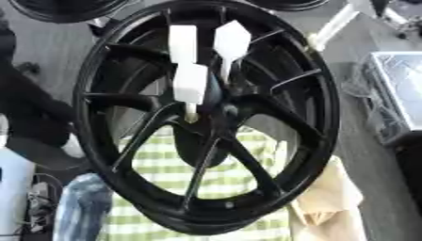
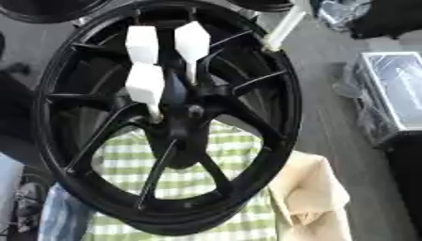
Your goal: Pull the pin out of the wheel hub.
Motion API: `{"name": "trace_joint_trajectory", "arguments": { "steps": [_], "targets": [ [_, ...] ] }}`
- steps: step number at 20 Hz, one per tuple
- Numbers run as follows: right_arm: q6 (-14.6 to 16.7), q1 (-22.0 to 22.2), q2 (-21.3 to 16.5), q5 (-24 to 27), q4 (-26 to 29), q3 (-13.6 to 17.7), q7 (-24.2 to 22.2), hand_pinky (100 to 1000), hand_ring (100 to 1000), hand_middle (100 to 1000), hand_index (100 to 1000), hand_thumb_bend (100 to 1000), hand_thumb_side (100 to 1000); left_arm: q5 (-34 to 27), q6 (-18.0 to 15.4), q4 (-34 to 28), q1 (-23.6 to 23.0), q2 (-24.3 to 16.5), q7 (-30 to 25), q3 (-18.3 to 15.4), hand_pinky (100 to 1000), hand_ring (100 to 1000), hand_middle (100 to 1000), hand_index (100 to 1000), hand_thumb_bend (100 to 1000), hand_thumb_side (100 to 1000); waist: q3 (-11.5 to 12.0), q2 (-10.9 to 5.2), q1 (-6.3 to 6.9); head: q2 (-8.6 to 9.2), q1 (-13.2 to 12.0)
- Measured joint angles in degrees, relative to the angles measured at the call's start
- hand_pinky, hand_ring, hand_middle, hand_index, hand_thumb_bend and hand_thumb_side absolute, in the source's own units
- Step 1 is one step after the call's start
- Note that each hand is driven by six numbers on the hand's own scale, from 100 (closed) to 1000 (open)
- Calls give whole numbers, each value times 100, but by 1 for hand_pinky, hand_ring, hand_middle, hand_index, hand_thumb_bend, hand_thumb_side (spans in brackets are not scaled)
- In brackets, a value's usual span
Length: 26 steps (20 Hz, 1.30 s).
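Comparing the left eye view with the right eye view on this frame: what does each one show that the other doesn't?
The left eye view shows more of the white object with cables at the lower left edge. Only the right eye view shows the dark bulk at the top right and more of the clear box. Both show the black wheel, three white blocks before its spokes, a thin pale pin at the wheel's upper right rim, and the green checked cloth behind.
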<state>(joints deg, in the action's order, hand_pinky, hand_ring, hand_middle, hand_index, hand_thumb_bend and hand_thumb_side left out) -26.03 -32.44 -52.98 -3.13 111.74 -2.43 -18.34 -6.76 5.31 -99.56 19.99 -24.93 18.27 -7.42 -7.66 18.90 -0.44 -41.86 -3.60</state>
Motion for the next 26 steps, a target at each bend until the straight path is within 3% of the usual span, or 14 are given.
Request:
{"name": "trace_joint_trajectory", "arguments": {
  "steps": [4,6,9,13,16,21,26],
  "targets": [
    [-341,624,59,-203,-482,635,387,734,565,373,602,100,119,0,-8,-1,-26,-10,101,-91,754,786,702,723,101,838,-150,82,69,119,-192],
    [-381,904,256,-359,-747,926,567,751,623,472,693,100,100,0,-6,-3,-26,-26,125,-116,754,786,702,723,101,838,-177,96,82,157,-248],
    [-253,1330,579,-611,-1059,1353,830,848,820,740,891,100,131,0,-6,-4,-21,-26,129,-121,755,786,703,724,101,838,-169,104,99,220,-288],
    [-5,1924,962,-861,-1242,1737,1198,869,852,796,927,120,234,0,-2,-6,26,-26,118,-117,755,786,703,724,103,839,-68,104,97,279,-281],
    [78,2419,1171,-881,-1192,1859,1498,868,850,800,930,113,212,0,-1,-6,40,-24,91,-84,756,787,703,724,103,840,12,103,95,296,-248],
    [114,3168,1366,-669,-704,1978,1973,867,850,826,942,124,170,-1,6,-6,69,-17,20,-22,757,787,704,725,105,842,129,82,79,293,-152],
    [43,3662,1394,-453,-186,1995,2437,870,857,837,948,191,272,-3,20,-6,77,30,-56,31,758,788,704,725,103,843,214,49,65,267,-49]
  ]
}}
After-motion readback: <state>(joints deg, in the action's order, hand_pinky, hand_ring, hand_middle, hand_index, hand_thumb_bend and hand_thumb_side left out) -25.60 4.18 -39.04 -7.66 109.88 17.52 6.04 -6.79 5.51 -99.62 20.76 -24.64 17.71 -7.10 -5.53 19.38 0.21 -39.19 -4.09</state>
